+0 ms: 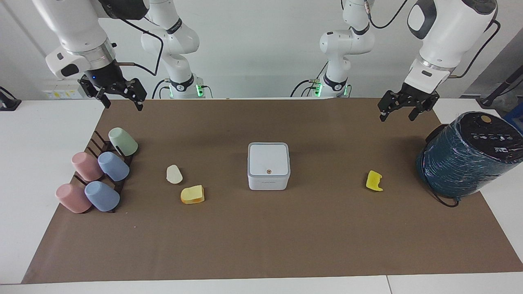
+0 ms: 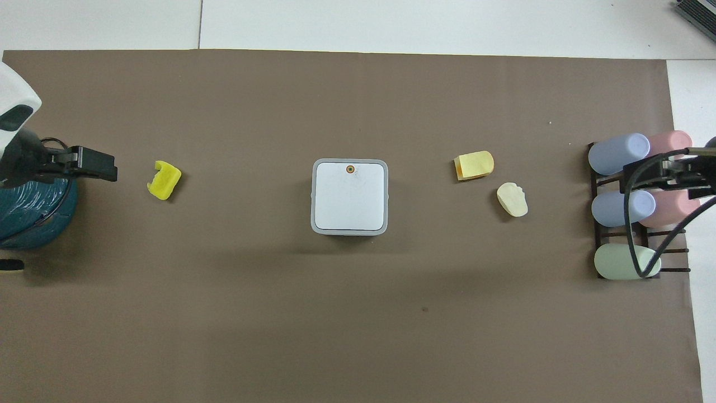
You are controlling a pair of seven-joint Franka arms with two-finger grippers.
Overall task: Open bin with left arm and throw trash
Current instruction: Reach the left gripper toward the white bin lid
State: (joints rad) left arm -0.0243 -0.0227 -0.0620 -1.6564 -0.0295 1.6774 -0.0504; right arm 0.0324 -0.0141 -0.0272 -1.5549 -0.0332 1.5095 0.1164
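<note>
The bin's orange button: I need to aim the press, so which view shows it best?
The overhead view: the bin lid faces the camera, the orange button clear at its edge farther from the robots. The facing view shows the button slantwise, smaller.

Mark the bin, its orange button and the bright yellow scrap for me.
bin (image 1: pixel 268 160): facing view, middle of its closed lid.
orange button (image 2: pixel 350 168): overhead view, centre of the button.
bright yellow scrap (image 1: pixel 374 181): facing view, middle of the piece.

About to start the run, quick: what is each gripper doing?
Left gripper: open, empty.
Right gripper: open, empty.
</note>
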